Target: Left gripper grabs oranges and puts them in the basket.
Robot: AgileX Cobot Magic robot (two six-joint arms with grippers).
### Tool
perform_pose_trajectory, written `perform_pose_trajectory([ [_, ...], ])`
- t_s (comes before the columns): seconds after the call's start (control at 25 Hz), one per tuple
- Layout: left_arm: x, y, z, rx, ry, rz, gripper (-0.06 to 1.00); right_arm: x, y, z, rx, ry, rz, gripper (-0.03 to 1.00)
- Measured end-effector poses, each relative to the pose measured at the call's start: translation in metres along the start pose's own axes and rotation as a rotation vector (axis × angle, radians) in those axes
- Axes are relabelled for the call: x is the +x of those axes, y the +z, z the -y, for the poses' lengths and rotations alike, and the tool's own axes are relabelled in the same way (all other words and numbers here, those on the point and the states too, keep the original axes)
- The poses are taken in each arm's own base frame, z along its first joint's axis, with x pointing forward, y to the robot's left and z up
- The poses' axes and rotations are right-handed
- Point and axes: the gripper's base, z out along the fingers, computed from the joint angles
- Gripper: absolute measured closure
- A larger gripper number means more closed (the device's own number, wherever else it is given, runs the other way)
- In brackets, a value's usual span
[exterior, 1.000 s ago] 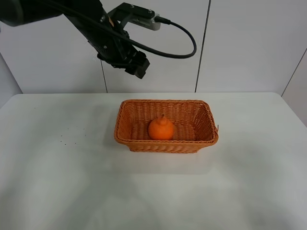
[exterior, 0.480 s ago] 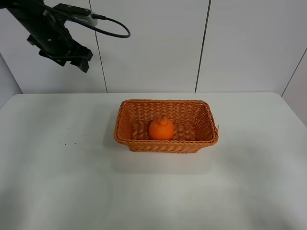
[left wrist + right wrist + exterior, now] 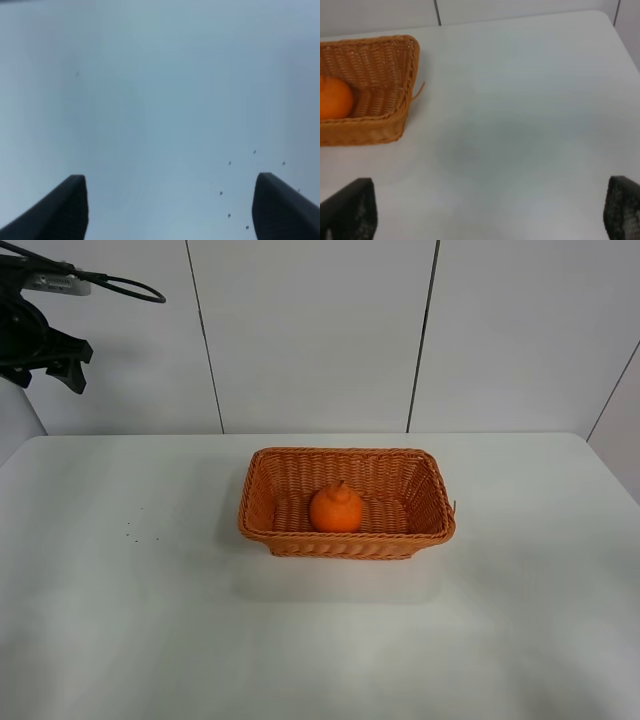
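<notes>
Exterior high: one orange inside one basket; left gripper jaws apart.

High view and right wrist share the basket; left faces tabletop.

Bright, even light fills the room from above — the white table carries only a faint, soft shadow along the near side of the basket, its surface evenly pale. The high view is crisp. Up close, the fingers of the left gripper are blurred against a hazy, bluish tabletop; the right gripper looks grainy — its view a touch soft.
</notes>
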Motion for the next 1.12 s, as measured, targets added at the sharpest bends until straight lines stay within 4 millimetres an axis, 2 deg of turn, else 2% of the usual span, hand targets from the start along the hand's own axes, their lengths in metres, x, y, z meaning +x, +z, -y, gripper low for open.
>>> perform_pose_trajectory([
  [0.16, 0.001, -0.001, 0.001, 0.016, -0.014, -0.011, 0.16, 0.000, 0.000, 0.000, 0.000, 0.000, 0.000, 0.27],
  [0.28, 0.002, -0.010, 0.001, 0.021, -0.019, -0.001, 0.16, 0.000, 0.000, 0.000, 0.000, 0.000, 0.000, 0.27],
  [0.6, 0.019, -0.059, -0.002, 0.005, -0.018, 0.072, 0.13, 0.000, 0.000, 0.000, 0.000, 0.000, 0.000, 0.27],
  [0.76, 0.035, -0.078, -0.002, -0.014, -0.005, 0.079, 0.08, 0.000, 0.000, 0.000, 0.000, 0.000, 0.000, 0.27],
  [1.12, 0.070, -0.125, -0.003, -0.057, 0.005, 0.150, 0.06, 0.000, 0.000, 0.000, 0.000, 0.000, 0.000, 0.27],
])
